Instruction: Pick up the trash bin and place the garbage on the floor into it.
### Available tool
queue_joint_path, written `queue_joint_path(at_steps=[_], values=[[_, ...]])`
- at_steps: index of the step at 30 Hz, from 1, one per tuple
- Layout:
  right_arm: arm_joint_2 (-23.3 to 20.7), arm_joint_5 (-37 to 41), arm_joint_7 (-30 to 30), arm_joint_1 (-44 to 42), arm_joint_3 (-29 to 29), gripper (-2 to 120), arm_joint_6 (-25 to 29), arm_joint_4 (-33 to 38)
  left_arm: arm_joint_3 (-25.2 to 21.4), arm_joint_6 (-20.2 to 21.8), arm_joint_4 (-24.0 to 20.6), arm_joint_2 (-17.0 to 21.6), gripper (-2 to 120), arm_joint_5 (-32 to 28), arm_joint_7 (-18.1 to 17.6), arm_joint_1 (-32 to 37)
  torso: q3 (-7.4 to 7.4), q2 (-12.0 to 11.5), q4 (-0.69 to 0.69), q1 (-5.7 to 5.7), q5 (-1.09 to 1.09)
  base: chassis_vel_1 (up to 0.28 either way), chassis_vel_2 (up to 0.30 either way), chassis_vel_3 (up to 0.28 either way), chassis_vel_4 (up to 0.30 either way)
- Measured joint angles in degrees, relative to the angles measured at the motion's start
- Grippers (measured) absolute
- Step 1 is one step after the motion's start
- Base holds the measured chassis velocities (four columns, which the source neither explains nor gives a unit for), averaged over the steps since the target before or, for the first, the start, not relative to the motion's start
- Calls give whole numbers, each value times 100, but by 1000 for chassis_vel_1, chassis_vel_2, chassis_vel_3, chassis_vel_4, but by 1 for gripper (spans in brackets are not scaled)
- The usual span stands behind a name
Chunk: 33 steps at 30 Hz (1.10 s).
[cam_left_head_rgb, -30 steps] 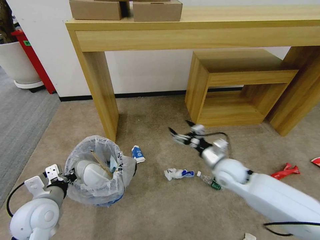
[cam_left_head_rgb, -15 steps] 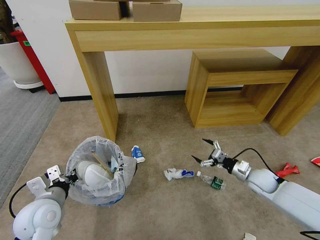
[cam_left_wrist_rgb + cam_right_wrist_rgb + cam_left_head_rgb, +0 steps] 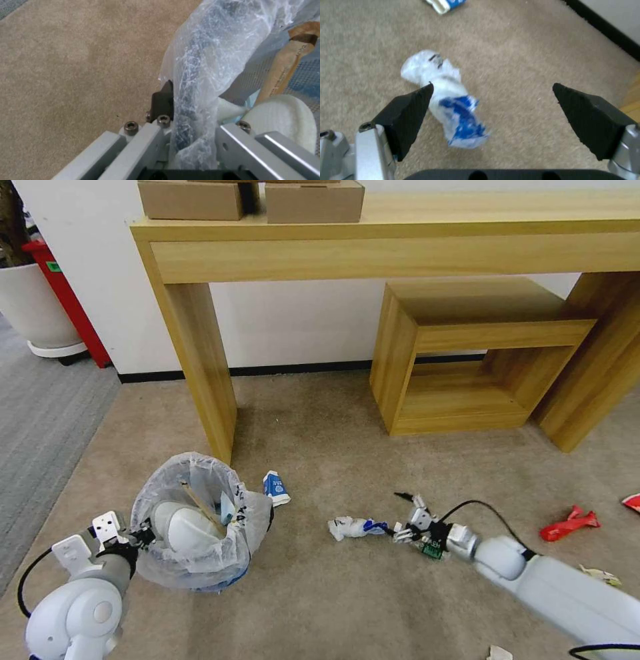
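I have the left gripper (image 3: 137, 535) pinching the bag-lined rim of the trash bin (image 3: 197, 520), which sits on the floor (image 3: 320, 593) beside the desk leg (image 3: 200, 360); in the left wrist view the black pad (image 3: 163, 101) presses the plastic flat.

My right gripper (image 3: 405, 513) is low over the carpet, fingers spread wide. The blue-white wrapper (image 3: 355, 527) lies just ahead of it, nearer the one finger (image 3: 408, 112) than the other (image 3: 586, 120).

To do this well, I judge I should shift sideways until the wrapper is centred in the gap, then drop and close across its narrow middle.

Its long axis runs roughly along my reach: blue end towards the palm, white crumpled end away. The green-label bottle (image 3: 427, 545) lies under my wrist.
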Motion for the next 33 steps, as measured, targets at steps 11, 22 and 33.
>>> queue_joint_path(at_steps=[11, 22, 33], values=[[545, -117, 56, 30, -128, 89, 34, -809, -13, -37, 50, 2, 0, 35, 2, 11, 0, 0, 0, 0, -2, 0, 0, 0, 0], [1070, -146, 148, 68, -302, 78, 107, -1485, 76, -47, 123, -40, 0, 72, 28, -33, 0, 0, -1, 0, -1, 0, 0, 0, 0], [1324, -168, 265, 155, -403, 44, 123, -1763, 85, -56, 97, -27, 0, 84, 45, 6, 0, 0, 0, 0, -1, 0, 0, 0, 0]])
